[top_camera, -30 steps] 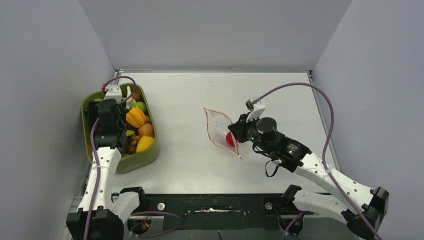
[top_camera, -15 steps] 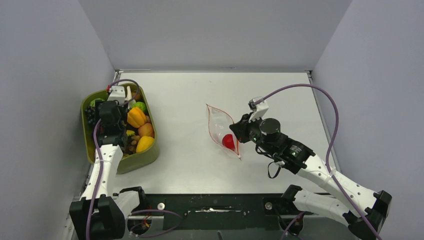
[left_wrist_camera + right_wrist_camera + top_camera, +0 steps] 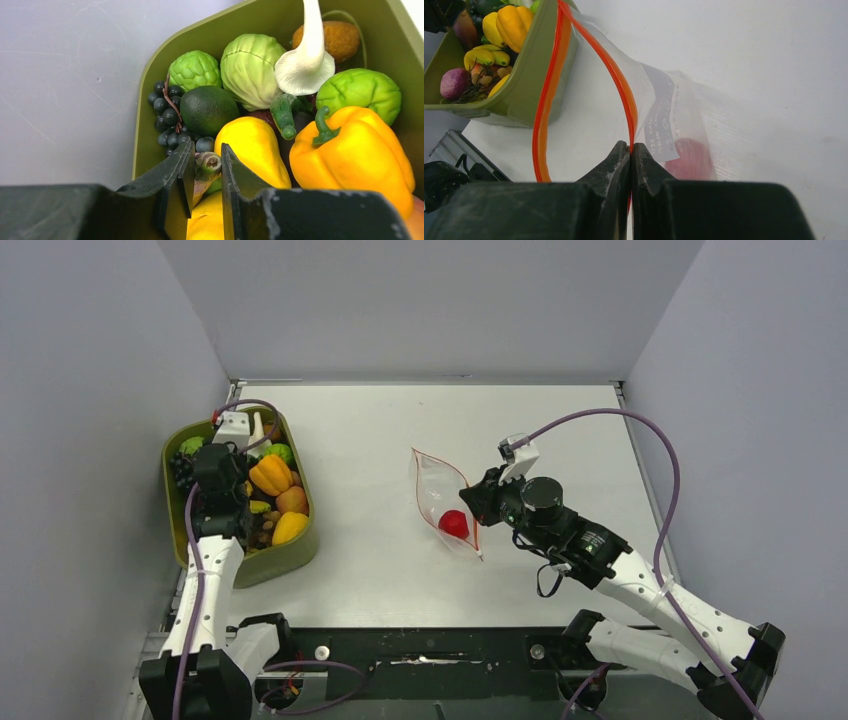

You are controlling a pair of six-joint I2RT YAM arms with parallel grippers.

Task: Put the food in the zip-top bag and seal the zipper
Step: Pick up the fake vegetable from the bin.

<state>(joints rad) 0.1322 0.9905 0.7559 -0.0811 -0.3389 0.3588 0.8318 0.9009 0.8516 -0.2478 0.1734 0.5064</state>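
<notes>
**A:** What has the left claw (image 3: 206, 172) got?

**B:** Its two dark fingers are pinching the stem end of a long brownish-purple toy piece (image 3: 207, 164). They are low inside the olive-green rounded plastic tray (image 3: 150, 125), and the stem fills the gap between them.

**A:** And around that claw?

**B:** A bunch of small dark toy grapes (image 3: 167, 107) and a dark green toy avocado (image 3: 207, 107) lie just beyond its tips. A smooth yellow toy piece (image 3: 255, 145) sits beside its right finger. Further right is an orange-yellow toy bell pepper (image 3: 355, 145). A white toy mushroom (image 3: 305, 70) and a pale green toy cabbage (image 3: 247, 65) lie ahead of those.

**A:** The right claw (image 3: 630, 150)?

**B:** It is pressed together on the thin red-orange zipper strip (image 3: 633, 125) of the clear soft plastic zip-top bag (image 3: 674, 100). The grip is partway along one side of the strip.

**A:** Is the bag sealed?

**B:** No. Ahead of the claw the two sides spread apart into an open loop. The tray shows through that gap, ahead and to the left.

**A:** Anything inside?

**B:** One round red toy piece (image 3: 455, 523), just to the right of the claw's tips, blurred behind the plastic. The bag hangs from the claw over the pale grey bench (image 3: 370, 440), well apart from the tray.
</notes>
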